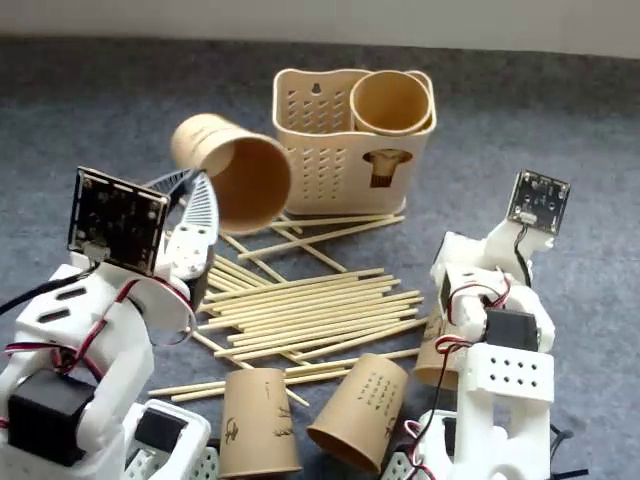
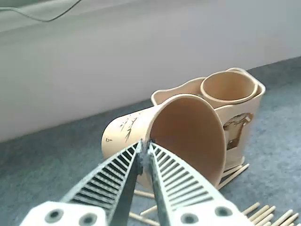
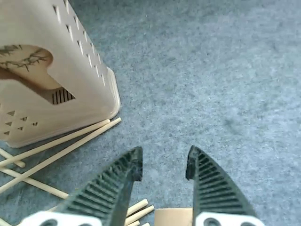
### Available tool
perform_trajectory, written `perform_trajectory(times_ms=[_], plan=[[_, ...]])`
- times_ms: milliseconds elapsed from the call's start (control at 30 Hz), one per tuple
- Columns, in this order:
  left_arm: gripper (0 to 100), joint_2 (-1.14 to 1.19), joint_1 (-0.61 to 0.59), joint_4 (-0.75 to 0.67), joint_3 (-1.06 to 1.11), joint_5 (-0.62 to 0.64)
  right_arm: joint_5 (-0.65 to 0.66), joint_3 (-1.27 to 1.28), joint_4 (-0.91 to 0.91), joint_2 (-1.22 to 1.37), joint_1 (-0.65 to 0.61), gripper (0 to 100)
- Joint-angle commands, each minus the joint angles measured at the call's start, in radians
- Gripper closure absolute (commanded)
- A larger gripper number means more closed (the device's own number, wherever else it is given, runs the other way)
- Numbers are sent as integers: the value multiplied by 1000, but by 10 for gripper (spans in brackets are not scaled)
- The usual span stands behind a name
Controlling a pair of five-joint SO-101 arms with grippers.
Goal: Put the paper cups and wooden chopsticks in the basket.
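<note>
at the left, the left tool [image 1: 197, 215] is clamped on the rim of the held cup [image 1: 225, 168], its fingers pinched together over the paper edge. the cup hangs off the grey tabletop [image 1: 90, 110], tipped on its side with its mouth facing the arms. it sits just beside the left wall of the basket [image 1: 320, 160]; whether they touch i cannot tell.

the step in hand looks like carrying this cup into the basket. to do it well, i would lift until the cup's base clears the basket rim. then roll the wrist so the base points down and centre it over the open left compartment. the right compartment already holds a nested cup [image 1: 392, 100]. a rim pinch lets a light cup swing, so lower it well inside before letting go. don't nudge the basket, which probably slides easily.

in the middle, the chopsticks [image 1: 310, 310] lie loosely heaped in front of the basket, none in it yet. nearer the arms lie a fallen cup [image 1: 258, 420] and a second fallen cup [image 1: 362, 410]. a half-hidden cup [image 1: 432, 362] lies against the right arm.

at the right, the right tool [image 3: 163, 165] has its fingers apart and holds nothing. it hangs over bare tabletop near the basket's corner, clear of the left arm's likely path.
</note>
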Motion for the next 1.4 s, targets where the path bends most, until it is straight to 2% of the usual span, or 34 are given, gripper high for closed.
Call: perform_trajectory(times_ms=[0, 233, 500, 767, 967, 1367], plan=[[993, 5, 104, -153, -19, 12, -6, -5, -42, -15, 15, 840], [993, 5, 194, -394, 70, 18, -2, 5, -44, -22, 15, 840], [993, 117, 202, -615, 117, 150, 0, 2, -44, -22, 15, 840], [993, 363, 222, -638, -19, 265, 0, 1, -44, -22, 15, 840], [993, 522, 283, -638, -131, 265, 0, -1, -44, -22, 15, 840], [993, 809, 298, -632, -332, 279, 0, -1, -44, -22, 15, 840]])
